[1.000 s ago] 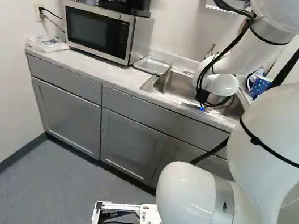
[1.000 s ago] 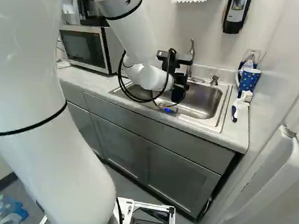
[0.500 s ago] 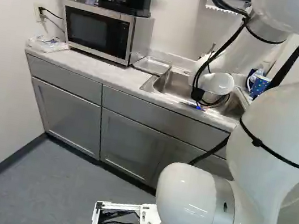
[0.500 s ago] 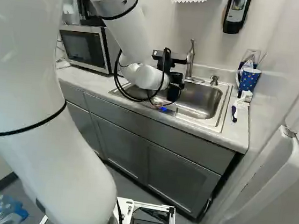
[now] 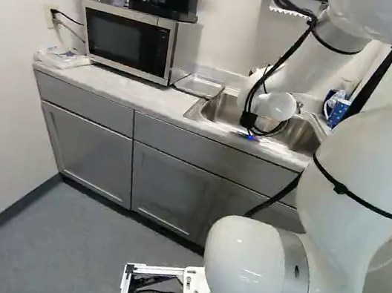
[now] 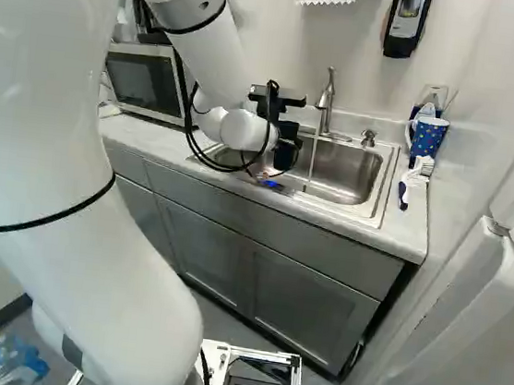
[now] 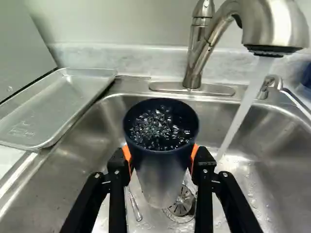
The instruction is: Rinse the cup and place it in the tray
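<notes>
I find the counter [image 5: 130, 92] across the middle of the left base view, with the sink [image 6: 359, 174] set into it. The microwave [image 5: 124, 38] sits upper left there, the tray [image 5: 201, 85] beside it. The faucet [image 6: 325, 106], upper middle of the right base view, runs water [image 7: 245, 104] beside the cup [image 7: 160, 170]. My gripper [image 6: 286, 143] pinches that cup over the sink; droplets or bubbles show inside.

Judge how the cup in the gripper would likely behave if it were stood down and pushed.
The cup would probably tip rather than slide, since it narrows towards its base. Its walls look fairly stiff: the mouth stays round between the orange pads. What looks like bubbly water inside may add weight and slosh.
</notes>
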Controlling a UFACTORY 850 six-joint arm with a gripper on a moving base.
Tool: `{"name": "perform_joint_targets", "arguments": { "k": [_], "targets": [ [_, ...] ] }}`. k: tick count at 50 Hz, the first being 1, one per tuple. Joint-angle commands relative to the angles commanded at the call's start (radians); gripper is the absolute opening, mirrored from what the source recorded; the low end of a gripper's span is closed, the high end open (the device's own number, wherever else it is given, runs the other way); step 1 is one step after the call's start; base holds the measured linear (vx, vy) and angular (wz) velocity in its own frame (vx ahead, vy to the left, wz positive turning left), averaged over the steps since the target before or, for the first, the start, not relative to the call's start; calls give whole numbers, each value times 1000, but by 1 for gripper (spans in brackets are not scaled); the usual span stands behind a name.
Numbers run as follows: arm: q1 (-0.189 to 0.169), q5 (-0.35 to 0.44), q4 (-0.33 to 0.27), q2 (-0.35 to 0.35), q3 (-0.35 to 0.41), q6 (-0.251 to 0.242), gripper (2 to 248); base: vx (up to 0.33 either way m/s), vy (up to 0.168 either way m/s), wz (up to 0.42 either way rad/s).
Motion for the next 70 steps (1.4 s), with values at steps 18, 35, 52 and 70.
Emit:
{"name": "perform_joint_targets", "arguments": {
  "k": [18,35,52,70],
  "targets": [
    [40,0,0,19,-18,0,126,0,0,0],
    [64,0,0,41,-35,0,126,0,0,0],
    [86,0,0,58,-54,0,126,0,0,0],
    [90,0,0,57,-55,0,126,0,0,0]
  ]
}}
